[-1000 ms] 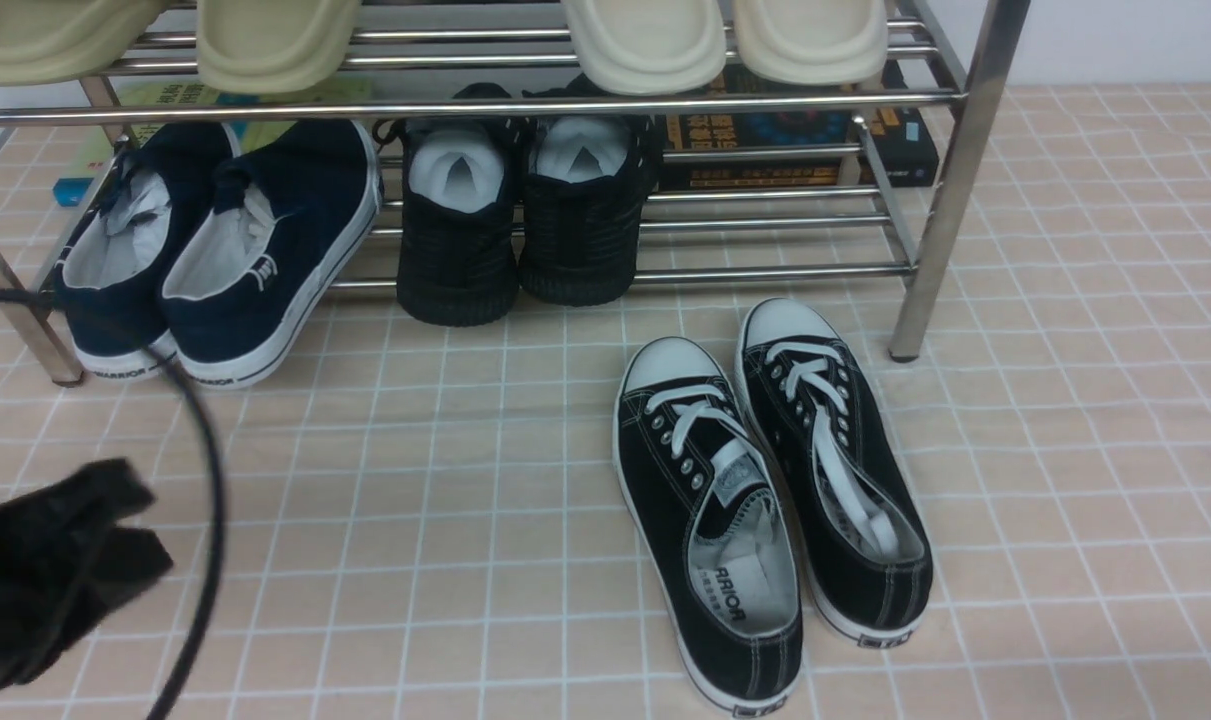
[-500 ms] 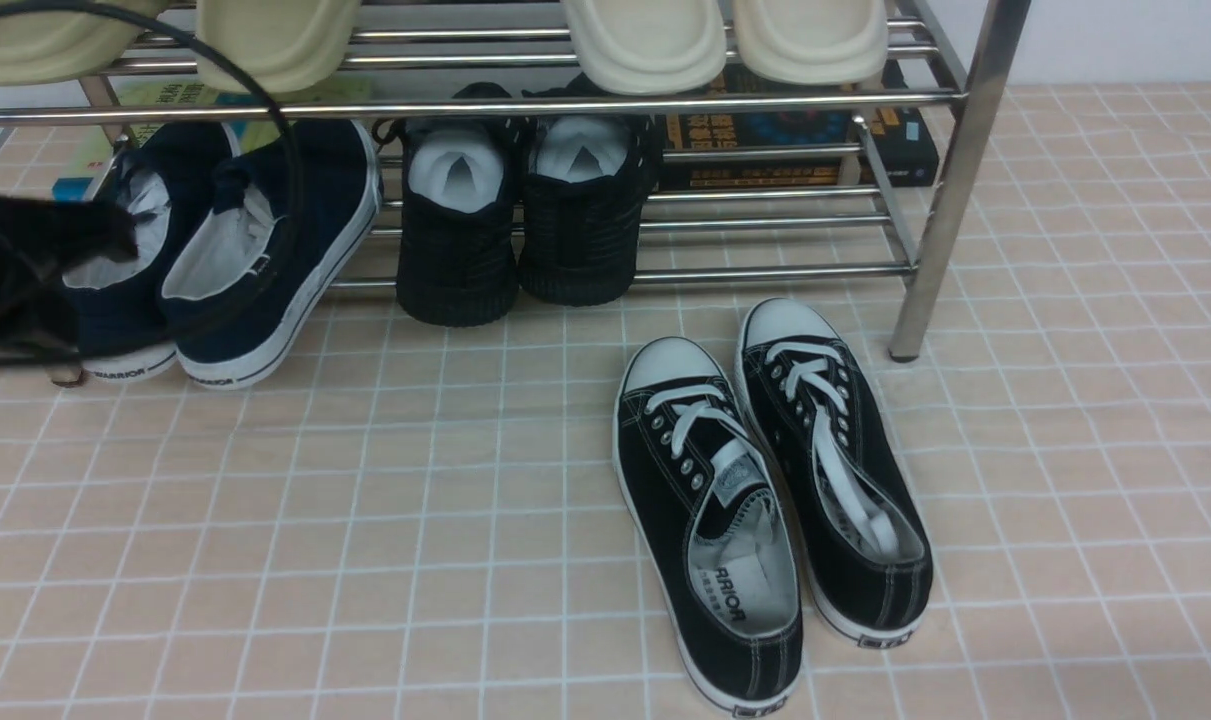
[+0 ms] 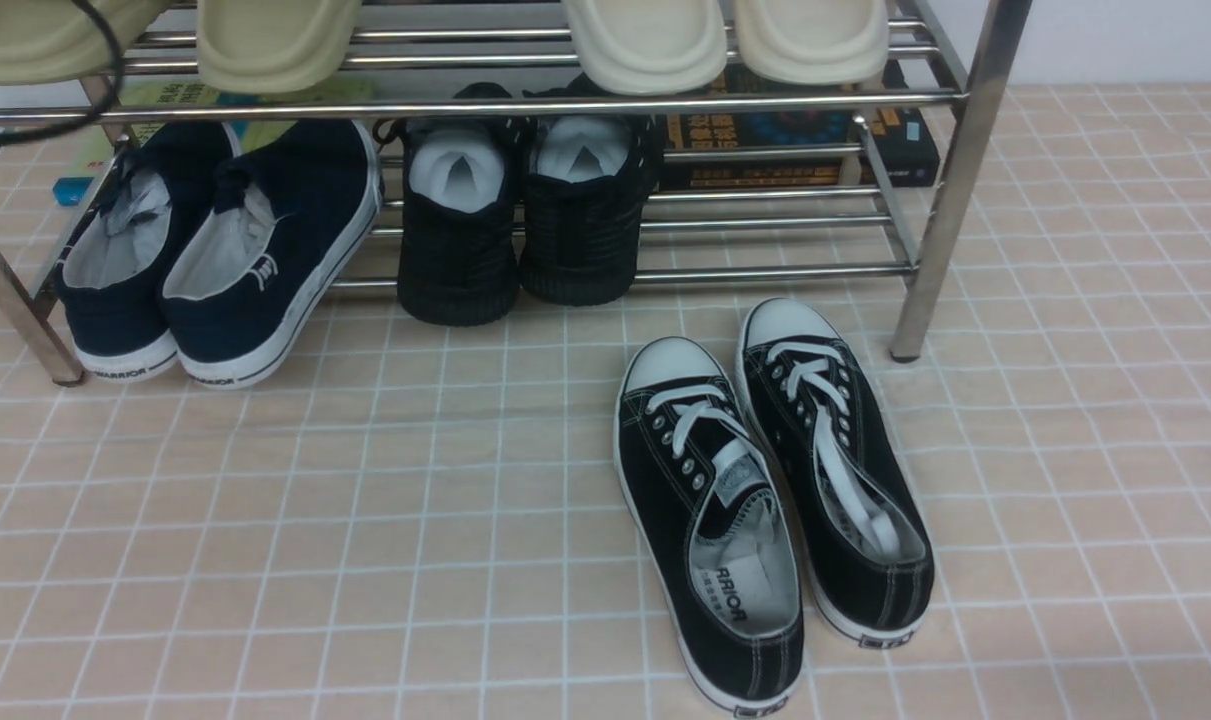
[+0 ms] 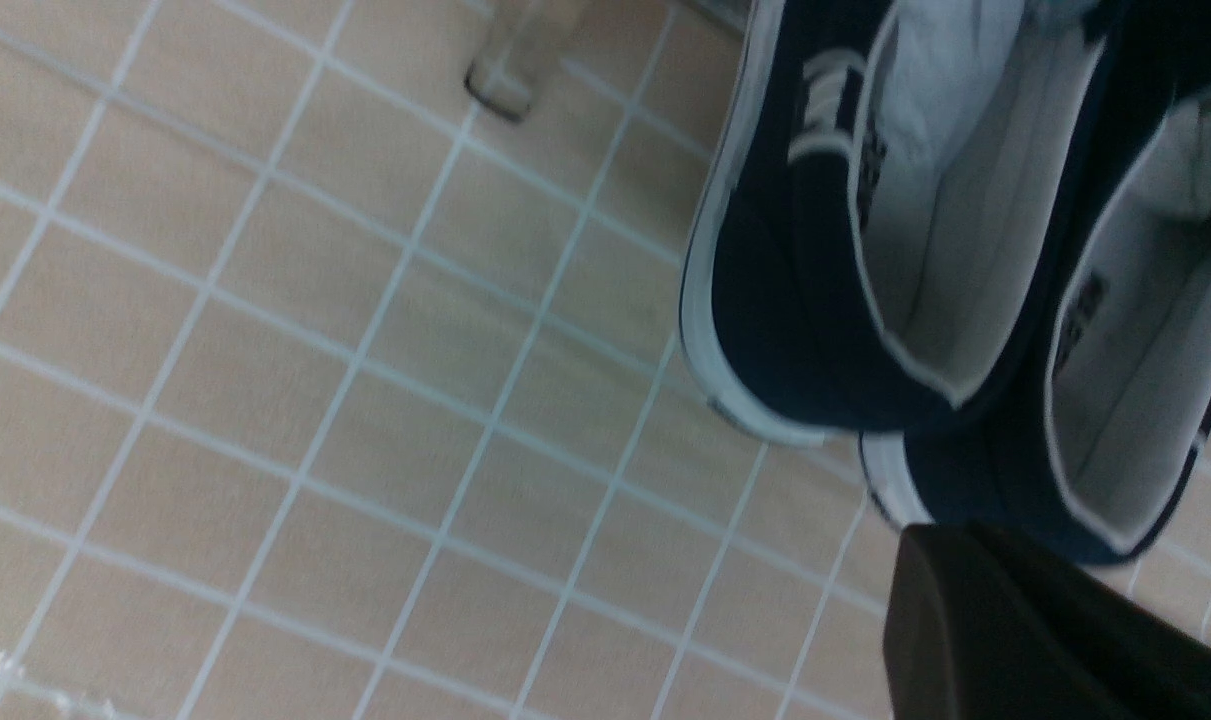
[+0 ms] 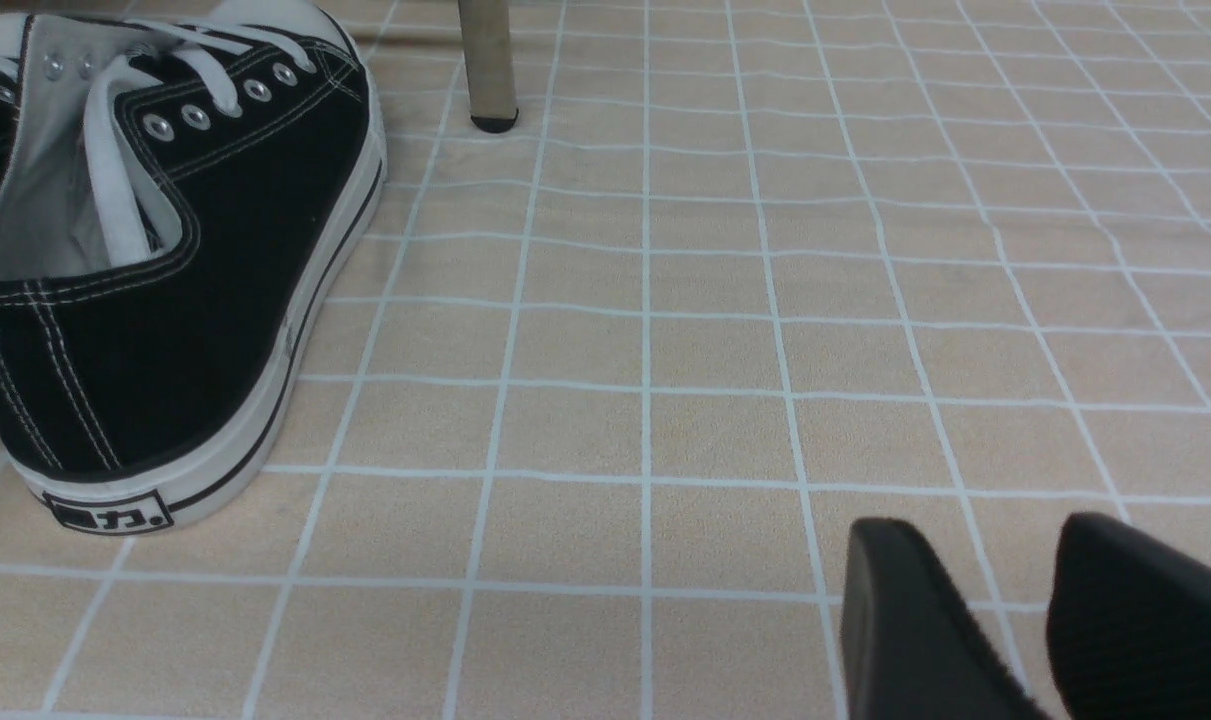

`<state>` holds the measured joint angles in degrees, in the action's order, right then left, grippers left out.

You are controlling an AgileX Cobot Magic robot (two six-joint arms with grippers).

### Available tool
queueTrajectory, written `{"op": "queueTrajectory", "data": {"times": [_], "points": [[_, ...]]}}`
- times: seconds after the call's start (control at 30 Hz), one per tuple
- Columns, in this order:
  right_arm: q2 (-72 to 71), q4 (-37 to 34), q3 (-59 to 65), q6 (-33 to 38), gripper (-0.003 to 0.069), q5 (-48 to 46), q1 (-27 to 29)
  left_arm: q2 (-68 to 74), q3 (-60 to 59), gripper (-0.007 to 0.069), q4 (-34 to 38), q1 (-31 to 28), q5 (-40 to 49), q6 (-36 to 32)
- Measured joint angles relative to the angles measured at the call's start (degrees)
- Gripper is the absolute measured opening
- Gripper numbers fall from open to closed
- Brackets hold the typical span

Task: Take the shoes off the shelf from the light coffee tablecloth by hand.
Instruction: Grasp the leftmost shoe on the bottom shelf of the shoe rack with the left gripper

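Lower-tier left: navy shoes (image 3: 215, 260) heels toward me, toes rearward.
Nearer: my left claw (image 4: 1025, 640), clenched, empty.

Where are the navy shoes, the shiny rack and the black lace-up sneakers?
navy shoes (image 3: 255, 260), front view, side of the right-hand shoe.
shiny rack (image 3: 950, 190), front view, its thick right leg.
black lace-up sneakers (image 3: 705, 520), front view, side of the left-hand shoe.

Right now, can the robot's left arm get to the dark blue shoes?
Probably yes. The left pincer hangs close beside the blue shoes, whose heels stick out past the shelf onto the tablecloth, and nothing blocks them. But it is shut and must open first.
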<state>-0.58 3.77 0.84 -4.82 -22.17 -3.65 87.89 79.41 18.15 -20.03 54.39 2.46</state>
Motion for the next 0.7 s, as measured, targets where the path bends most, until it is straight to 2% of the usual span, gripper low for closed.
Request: {"op": "queueTrajectory", "data": {"times": [0.17,0.53,0.7], "points": [[0.0,0.0,0.0,0.0,0.0239,0.0,0.0,1.8,0.0,0.0071,1.0,1.0,-5.0,1.0],[0.0,0.0,0.0,0.0,0.0239,0.0,0.0,8.9,0.0,0.0365,-1.0,3.4,-12.9,1.1],[0.0,0.0,0.0,0.0,0.0239,0.0,0.0,11.1,0.0,0.0392,-1.2,3.4,-14.1,1.1]]}}
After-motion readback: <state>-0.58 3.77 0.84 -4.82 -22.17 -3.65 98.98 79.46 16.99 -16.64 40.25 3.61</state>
